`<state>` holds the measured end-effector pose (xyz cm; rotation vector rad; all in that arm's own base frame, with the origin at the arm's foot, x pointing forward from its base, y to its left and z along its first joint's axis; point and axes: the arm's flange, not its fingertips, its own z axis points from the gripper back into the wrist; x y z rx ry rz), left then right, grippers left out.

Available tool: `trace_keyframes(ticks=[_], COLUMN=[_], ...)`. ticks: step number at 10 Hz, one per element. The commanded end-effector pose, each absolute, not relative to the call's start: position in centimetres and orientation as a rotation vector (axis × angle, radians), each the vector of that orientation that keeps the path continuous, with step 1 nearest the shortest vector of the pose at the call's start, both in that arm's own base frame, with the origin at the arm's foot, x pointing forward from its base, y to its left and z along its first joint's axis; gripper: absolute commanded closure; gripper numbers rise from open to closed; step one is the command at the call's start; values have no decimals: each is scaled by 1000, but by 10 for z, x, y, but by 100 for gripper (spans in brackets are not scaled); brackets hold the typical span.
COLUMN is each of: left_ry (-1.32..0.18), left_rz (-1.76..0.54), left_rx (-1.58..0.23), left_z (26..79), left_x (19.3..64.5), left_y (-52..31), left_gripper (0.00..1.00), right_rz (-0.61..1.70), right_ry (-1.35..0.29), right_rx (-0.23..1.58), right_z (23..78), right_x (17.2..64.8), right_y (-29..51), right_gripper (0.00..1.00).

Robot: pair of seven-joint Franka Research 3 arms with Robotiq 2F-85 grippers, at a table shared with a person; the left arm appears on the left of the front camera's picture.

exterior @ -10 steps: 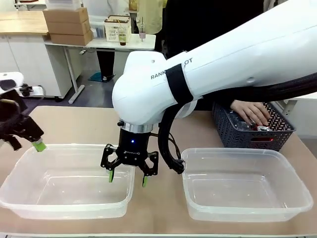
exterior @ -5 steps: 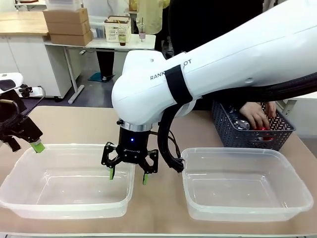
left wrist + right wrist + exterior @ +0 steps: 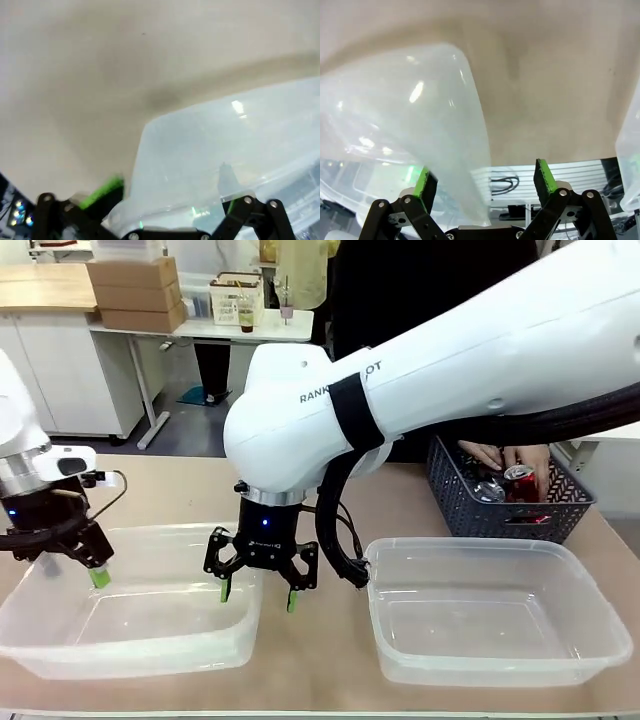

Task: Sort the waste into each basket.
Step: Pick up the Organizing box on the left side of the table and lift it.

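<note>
Left arm (image 3: 40,510) now inside—basket (image 3: 130,655) rim between jaws

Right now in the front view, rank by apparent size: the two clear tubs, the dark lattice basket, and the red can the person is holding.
1. Left tub and right tub: look about alike, and the arm covers part of the left one, so no ranking.
2. Dark lattice basket, though it sits farther back.
3. Red can, smallest.

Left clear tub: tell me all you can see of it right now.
The left clear tub is a see-through plastic rectangle with rounded corners and a rolled rim, upright on the tan table, nothing inside. The right gripper straddles its right wall, open, one finger inside and one outside. The left gripper straddles its left wall likewise, open. Whether either touches the plastic is unclear. It stands apart from the right tub.
</note>
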<state>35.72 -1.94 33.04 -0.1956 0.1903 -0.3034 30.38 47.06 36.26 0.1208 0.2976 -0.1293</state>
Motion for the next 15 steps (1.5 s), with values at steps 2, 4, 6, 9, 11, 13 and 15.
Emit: trace_keyframes(ticks=[2, 4, 6, 9, 11, 13, 15], left_ry=[185, 142, 91, 82, 98, 105, 102], left_rz=[-287, -274, -285, -305, -314, -307, -311], left_rx=[-160, -179, -191, -183, -157, -147, -138], left_z=[302, 314, 333, 343, 345, 345, 344], left_x=[305, 304, 296, 285, 284, 286, 288], left_y=[-26, -21, -19, -15, -9, -5, -3], left_gripper=[0, 0, 0, 0, 0, 60, 100], right_rz=[-161, -163, -165, -175, -187, -196, -201], right_ry=[263, 283, 288, 291, 291, 283, 274], right_rx=[86, 58, 63, 70, 60, 50, 41], right_z=[365, 362, 361, 361, 360, 363, 364], right_x=[306, 308, 309, 307, 307, 308, 308], right_y=[479, 480, 481, 482, 480, 477, 474], right_gripper=[0, 59, 100, 96, 100, 100, 100])
